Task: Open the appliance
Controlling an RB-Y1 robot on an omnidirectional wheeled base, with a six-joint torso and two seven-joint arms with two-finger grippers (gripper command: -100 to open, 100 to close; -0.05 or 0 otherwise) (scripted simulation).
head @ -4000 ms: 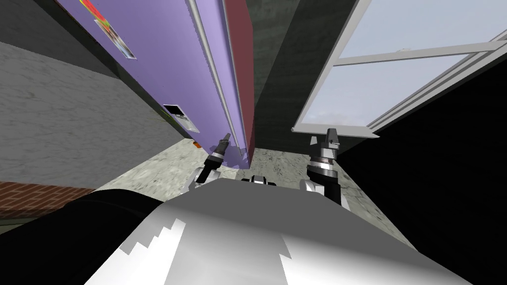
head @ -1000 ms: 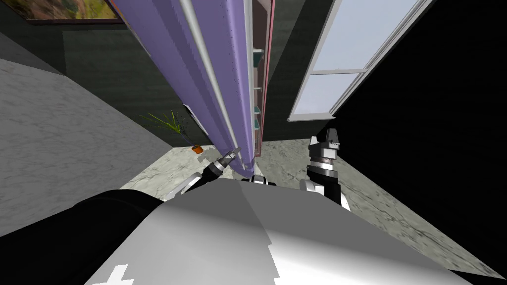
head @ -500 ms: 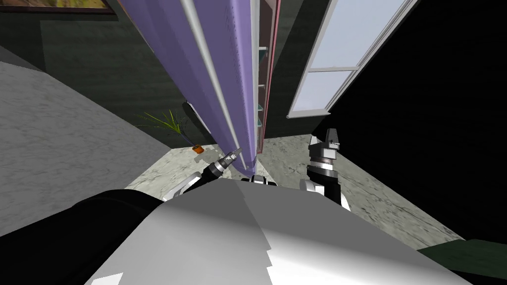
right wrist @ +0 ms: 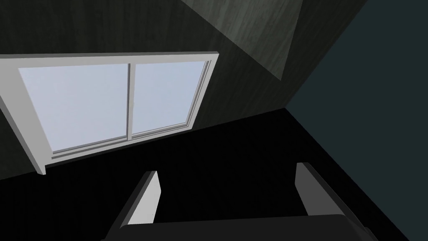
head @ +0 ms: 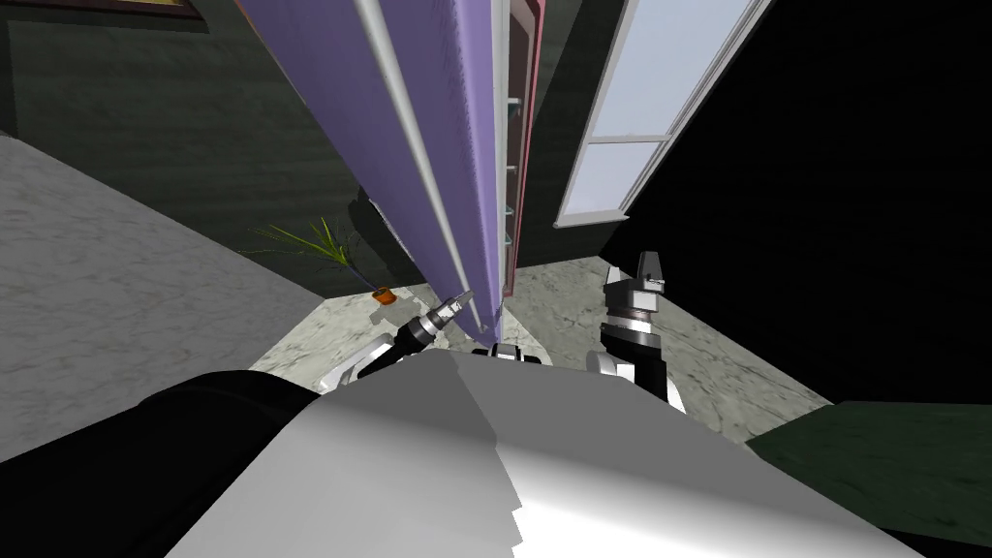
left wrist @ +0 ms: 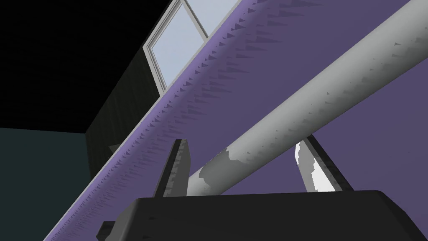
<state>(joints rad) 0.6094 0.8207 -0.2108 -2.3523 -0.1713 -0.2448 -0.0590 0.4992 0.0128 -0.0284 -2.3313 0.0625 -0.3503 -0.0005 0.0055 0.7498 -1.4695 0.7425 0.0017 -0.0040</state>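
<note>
Purple door (head: 426,145) swung wider; grey handle (left wrist: 292,113) between left gripper's (left wrist: 242,144) spread fingers.

The appliance's door (head: 450,126) has a smooth, matt purple skin with a fine jagged speckle towards its edge. The long handle (left wrist: 301,106) on it is a smooth, matt, light grey bar, blotched darker near its lower end. The floor (head: 572,300) looks like pale, veined stone, and the wall (head: 194,145) is dark, streaked and matt.

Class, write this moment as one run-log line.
left gripper astride grey handle | purple door ajar | right gripper open, empty
</note>
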